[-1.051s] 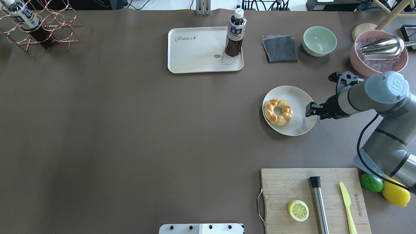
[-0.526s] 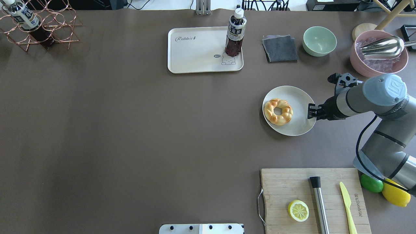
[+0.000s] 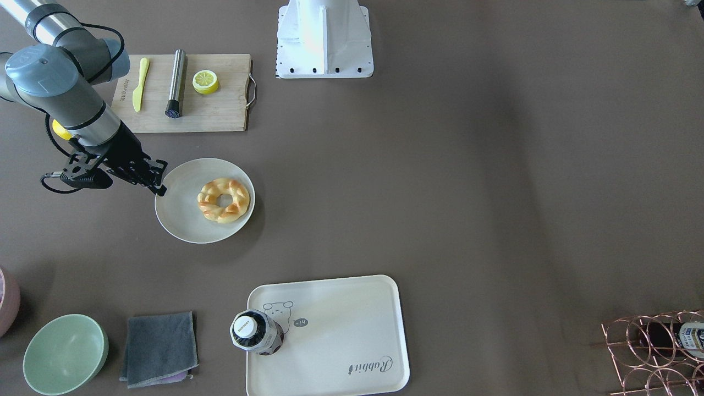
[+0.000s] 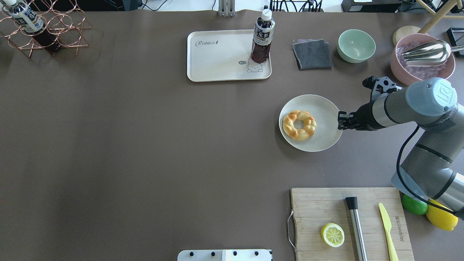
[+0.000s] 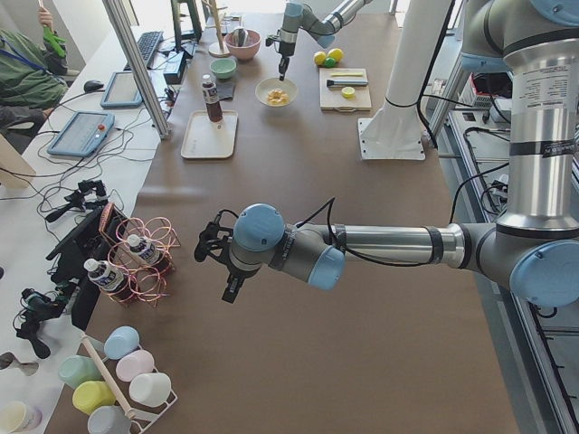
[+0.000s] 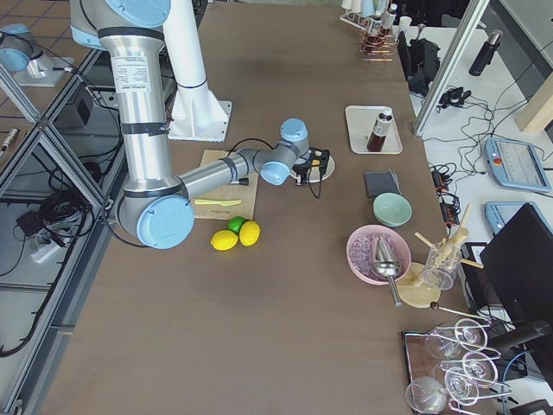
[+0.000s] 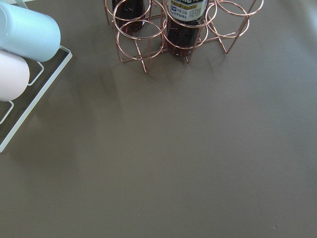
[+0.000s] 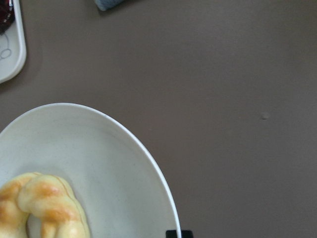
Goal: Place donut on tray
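The donut, a braided golden ring, lies on a round white plate, left of the plate's middle. It also shows in the front view and the right wrist view. My right gripper is at the plate's right rim, fingers close together on the rim, apart from the donut. The cream tray with "Rabbit" script sits at the table's far side, up and left of the plate. My left gripper hangs over bare table near the wire rack; I cannot tell if it is open or shut.
A dark drink bottle stands on the tray's right corner by the bear drawing. A grey cloth, green bowl and pink bowl lie beyond the plate. A cutting board with lemon half, knife and metal tube is nearer.
The plate with the donut on it has been lifted off the table and moved left. My right gripper has moved left with it, staying at the plate's right rim.
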Robot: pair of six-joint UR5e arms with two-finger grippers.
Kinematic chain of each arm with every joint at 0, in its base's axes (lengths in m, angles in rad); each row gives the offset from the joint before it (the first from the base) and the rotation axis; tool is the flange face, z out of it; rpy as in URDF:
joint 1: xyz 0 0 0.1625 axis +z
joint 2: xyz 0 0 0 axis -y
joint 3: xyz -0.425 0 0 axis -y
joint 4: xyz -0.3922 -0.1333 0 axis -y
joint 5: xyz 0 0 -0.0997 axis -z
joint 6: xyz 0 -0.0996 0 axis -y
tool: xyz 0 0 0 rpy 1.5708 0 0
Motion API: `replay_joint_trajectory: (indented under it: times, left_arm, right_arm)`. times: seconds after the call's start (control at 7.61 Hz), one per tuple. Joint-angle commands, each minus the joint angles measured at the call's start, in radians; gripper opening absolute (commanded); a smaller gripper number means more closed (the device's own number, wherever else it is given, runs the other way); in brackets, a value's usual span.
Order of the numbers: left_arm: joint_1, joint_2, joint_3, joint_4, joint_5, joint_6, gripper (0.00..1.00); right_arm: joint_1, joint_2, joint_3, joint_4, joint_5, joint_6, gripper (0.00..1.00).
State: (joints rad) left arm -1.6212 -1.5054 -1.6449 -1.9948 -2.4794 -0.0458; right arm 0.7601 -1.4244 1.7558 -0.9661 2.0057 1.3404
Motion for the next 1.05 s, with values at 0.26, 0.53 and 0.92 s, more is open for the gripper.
replay_joint_trajectory:
  times: [0.26, 0.53, 0.92]
  left_arm:
    - [0.024, -0.062, -0.058, 0.011, -0.056, -0.121, 0.98]
    - [0.05, -0.081, -0.067, 0.007, -0.151, -0.195, 0.99]
    - [0.093, -0.085, -0.072, -0.004, -0.177, -0.253, 1.0]
  right_arm:
    - [-0.067, 0.311, 0.013, -0.145, -0.033, 0.205, 0.0]
    - [-0.164, 0.503, 0.014, -0.354, -0.135, 0.294, 0.0]
    - [-0.316, 0.81, -0.022, -0.665, -0.286, 0.426, 0.0]
